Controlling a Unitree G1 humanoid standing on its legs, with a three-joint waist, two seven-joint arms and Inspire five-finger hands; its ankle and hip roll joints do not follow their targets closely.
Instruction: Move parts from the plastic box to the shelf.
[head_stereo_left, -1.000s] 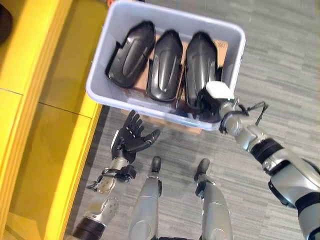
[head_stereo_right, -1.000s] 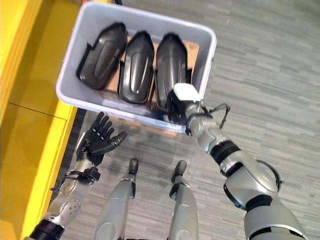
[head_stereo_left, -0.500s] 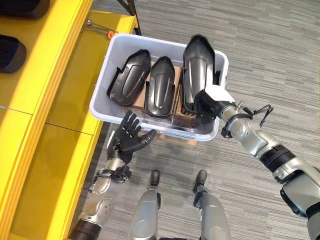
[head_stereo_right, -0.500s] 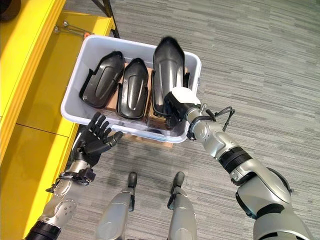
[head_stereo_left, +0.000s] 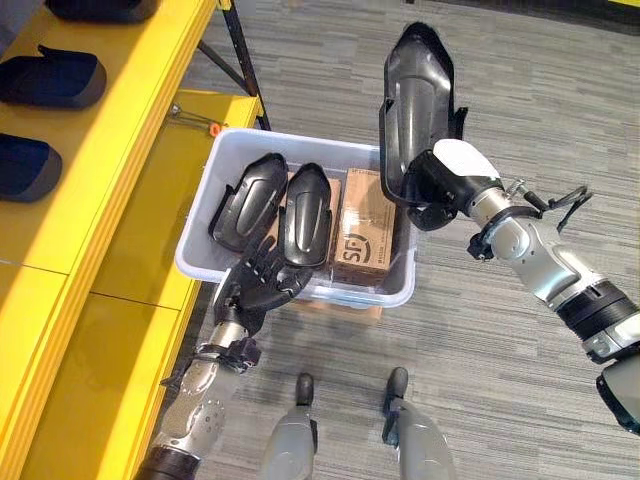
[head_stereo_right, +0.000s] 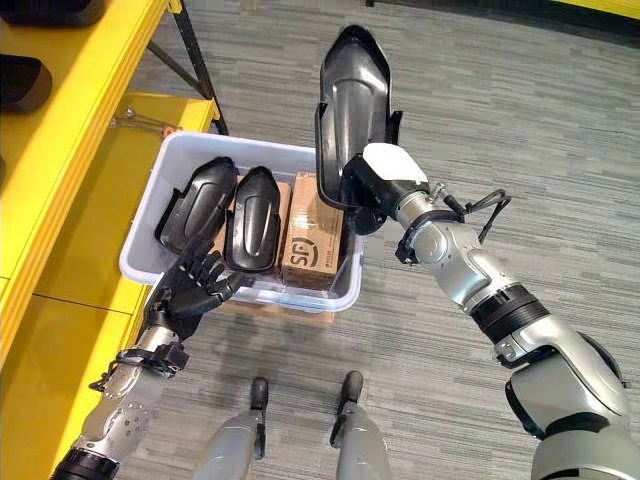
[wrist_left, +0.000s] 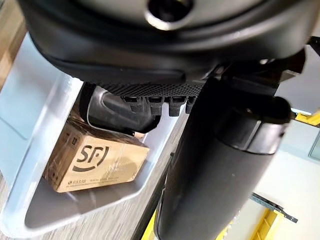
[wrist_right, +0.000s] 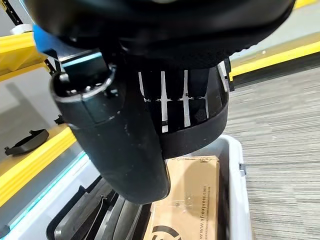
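Observation:
The grey plastic box (head_stereo_left: 196, 262) stands on the floor beside the yellow shelf (head_stereo_left: 120, 140). Two black shell-shaped parts (head_stereo_left: 245, 198) (head_stereo_left: 303, 213) lie in its left half. My right hand (head_stereo_left: 440, 183) is shut on a third black part (head_stereo_left: 415, 95) and holds it upright, high over the box's far right corner. In the right wrist view the thumb (wrist_right: 115, 135) presses that part (wrist_right: 200, 122) against the fingers. My left hand (head_stereo_left: 262, 285) is open, with spread fingers above the box's near rim.
A brown cardboard carton (head_stereo_left: 365, 225) sits in the right half of the box. Dark parts (head_stereo_left: 55, 78) (head_stereo_left: 20, 165) rest on the shelf's upper level at the left. A black shelf leg (head_stereo_left: 243, 60) stands behind the box. Grey carpet lies to the right.
My right hand has lifted the rightmost black part up out of the box, uncovering the carton. The left hand has risen and come over the box's near rim. The camera has shifted.

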